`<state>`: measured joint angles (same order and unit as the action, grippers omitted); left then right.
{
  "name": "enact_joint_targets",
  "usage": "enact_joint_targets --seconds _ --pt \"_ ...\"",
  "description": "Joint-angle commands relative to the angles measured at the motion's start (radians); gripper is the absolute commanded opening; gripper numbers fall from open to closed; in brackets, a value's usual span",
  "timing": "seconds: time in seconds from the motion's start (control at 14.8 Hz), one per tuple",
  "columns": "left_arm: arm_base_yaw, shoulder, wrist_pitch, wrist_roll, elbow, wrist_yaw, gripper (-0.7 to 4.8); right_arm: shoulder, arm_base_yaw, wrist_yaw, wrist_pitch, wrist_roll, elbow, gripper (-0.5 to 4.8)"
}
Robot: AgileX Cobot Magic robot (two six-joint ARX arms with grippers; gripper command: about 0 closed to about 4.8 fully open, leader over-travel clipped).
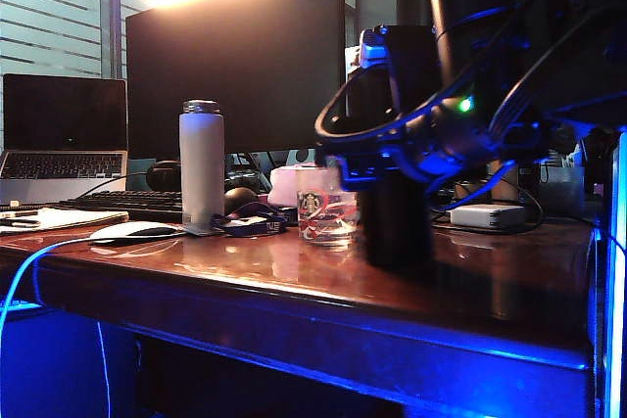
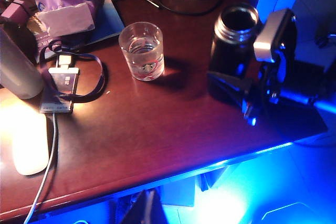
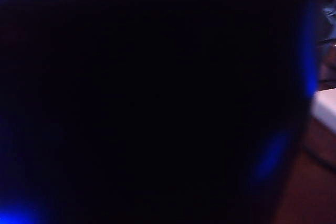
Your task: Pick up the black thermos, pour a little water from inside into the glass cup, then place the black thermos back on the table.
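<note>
Standing at right of centre on the desk (image 1: 294,261), the black thermos (image 2: 231,51) has its mouth uncapped, with the right hand (image 2: 247,95) clamped around its body. Lifting and pouring into the glass cup (image 2: 142,51) remain, apparently. Left hand: shut and empty.

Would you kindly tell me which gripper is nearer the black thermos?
Right. The right gripper is at the black thermos, fingers around its body.
</note>
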<state>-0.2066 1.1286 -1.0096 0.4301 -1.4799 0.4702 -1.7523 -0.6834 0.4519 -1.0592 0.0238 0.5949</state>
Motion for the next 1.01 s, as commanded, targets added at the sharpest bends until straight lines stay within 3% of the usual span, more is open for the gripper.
enact_joint_targets --seconds 0.07,0.34,0.54,0.74,1.01 --pt "0.000 -0.002 0.009 0.004 -0.003 0.004 -0.03 0.061 0.051 0.006 0.099 0.015 0.070 -0.01" --pt "0.000 -0.002 0.009 0.004 -0.003 0.004 -0.03 0.056 0.137 -0.058 0.322 0.068 0.271 -0.01" --pt "0.000 -0.002 0.009 0.004 -0.003 0.004 -0.03 -0.010 0.190 -0.116 0.380 0.145 0.402 -0.01" --pt "0.000 -0.002 0.009 0.004 -0.003 0.004 -0.03 -0.092 0.198 -0.117 0.447 0.337 0.509 -0.01" --pt "0.000 -0.002 0.009 0.004 -0.003 0.005 -0.03 -0.151 0.218 -0.113 0.495 0.434 0.563 -0.01"
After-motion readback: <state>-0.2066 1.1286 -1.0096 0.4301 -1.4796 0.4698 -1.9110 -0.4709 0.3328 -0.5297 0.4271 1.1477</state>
